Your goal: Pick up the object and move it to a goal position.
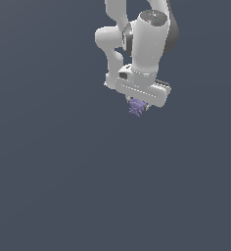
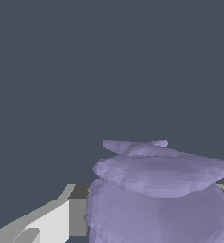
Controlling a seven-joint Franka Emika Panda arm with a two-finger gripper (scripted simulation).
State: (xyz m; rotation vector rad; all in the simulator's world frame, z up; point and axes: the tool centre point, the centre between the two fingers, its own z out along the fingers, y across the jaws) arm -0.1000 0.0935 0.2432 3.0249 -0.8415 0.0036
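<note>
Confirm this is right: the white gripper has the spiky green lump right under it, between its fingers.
Wrong in one respect: the lump is lavender-purple, not green. The exterior view shows it right under the white gripper, and the wrist view shows the same purple shape close up beside a finger.

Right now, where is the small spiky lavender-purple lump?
In the exterior view, the spiky lavender-purple lump sits directly under the white gripper, above centre and slightly toward that view's right; it fills the wrist view's foreground.
</note>
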